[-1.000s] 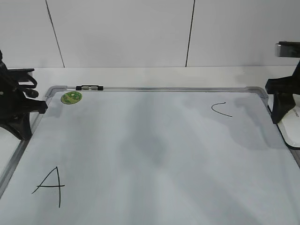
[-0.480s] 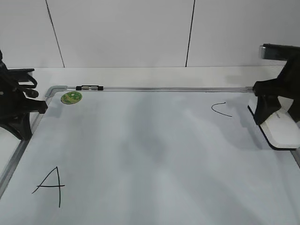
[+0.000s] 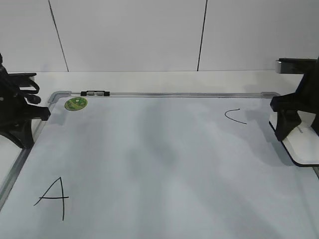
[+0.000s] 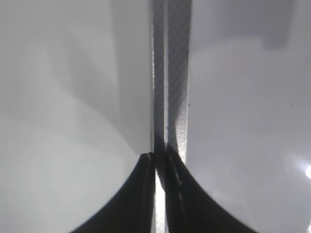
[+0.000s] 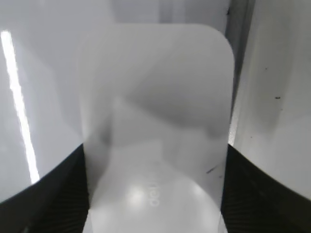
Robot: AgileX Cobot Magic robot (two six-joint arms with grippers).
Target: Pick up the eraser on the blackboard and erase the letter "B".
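The blackboard (image 3: 159,164) is a large white board with a silver frame. The white eraser (image 3: 305,143) is at the board's right edge, its dark base low against the surface. My right gripper (image 3: 291,119) is shut on the eraser. In the right wrist view the eraser (image 5: 155,111) fills the gap between the black fingers (image 5: 53,194), with the gripper (image 5: 155,194) clamped on its sides. My left gripper (image 3: 22,117) is shut and empty over the board's left frame (image 4: 176,73), as the left wrist view (image 4: 158,167) shows. No letter "B" is in view.
A black "A" (image 3: 52,198) is at the board's lower left. A small "C" (image 3: 235,115) is at the upper right, just left of the eraser. A round green sticker (image 3: 76,103) and a black clip (image 3: 94,93) sit at the top left.
My right gripper with the eraser moved left onto the board, then shifted slightly back right and down. The left arm has not moved.
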